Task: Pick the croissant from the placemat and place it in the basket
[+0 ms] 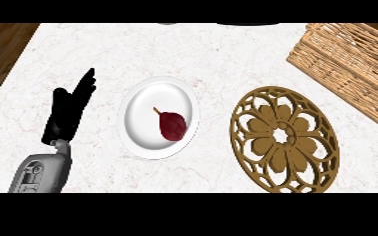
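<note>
Head view: the left hand rests at the left of the counter, fingers straight and holding nothing. Beside it a white plate carries a dark red pear. The brown placemat lies right of the plate, bare. The basket sits at upper right. No croissant shows.

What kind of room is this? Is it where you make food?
Probably a kitchen counter. The marble countertop holds a white plate with a dark red pear, a carved wooden placemat and a wicker basket. One robot hand rests open at left.
</note>
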`<state>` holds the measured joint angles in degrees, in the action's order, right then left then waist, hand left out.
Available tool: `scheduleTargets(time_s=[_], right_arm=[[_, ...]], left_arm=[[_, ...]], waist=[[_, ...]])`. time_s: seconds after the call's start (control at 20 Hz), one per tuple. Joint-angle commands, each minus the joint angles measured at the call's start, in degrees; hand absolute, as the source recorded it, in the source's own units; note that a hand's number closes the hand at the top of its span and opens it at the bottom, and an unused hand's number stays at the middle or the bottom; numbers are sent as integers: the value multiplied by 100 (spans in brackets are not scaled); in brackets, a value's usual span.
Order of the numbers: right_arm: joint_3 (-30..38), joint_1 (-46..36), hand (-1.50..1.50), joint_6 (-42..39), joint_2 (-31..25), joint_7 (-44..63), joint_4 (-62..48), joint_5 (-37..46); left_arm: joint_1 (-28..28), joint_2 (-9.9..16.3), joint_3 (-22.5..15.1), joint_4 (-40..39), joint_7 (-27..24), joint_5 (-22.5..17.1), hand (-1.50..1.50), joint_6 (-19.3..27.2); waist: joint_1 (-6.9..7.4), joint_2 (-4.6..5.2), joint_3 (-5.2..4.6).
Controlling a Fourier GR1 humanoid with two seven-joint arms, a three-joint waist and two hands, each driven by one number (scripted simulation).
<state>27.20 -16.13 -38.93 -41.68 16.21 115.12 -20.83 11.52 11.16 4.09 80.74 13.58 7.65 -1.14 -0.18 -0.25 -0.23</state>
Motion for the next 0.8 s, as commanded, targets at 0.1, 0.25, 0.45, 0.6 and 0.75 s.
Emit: scheduleTargets(time_s=[0.1,0.25,0.45,0.6,0.75], right_arm=[[-146,-1504,150,273,-1259,1034,-917,-166],[-170,-1627,150,5,-1672,527,-1244,1028],[-736,-1901,150,71,-1960,-66,-1837,2348],[-1094,-1926,150,207,-1859,-1111,-2755,3070],[-1309,-1809,150,707,-1897,-1969,-3565,3925]], left_arm=[[233,-23,-27,65,197,18,0,-1],[29,73,17,8,-106,-121,0,-237],[-57,-141,-259,91,-88,175,0,-9],[392,-154,-141,-73,113,80,0,1],[104,-37,-109,39,-116,78,0,-83]], waist=[[115,33,11],[214,66,14],[332,109,19],[231,97,24],[316,120,31]])
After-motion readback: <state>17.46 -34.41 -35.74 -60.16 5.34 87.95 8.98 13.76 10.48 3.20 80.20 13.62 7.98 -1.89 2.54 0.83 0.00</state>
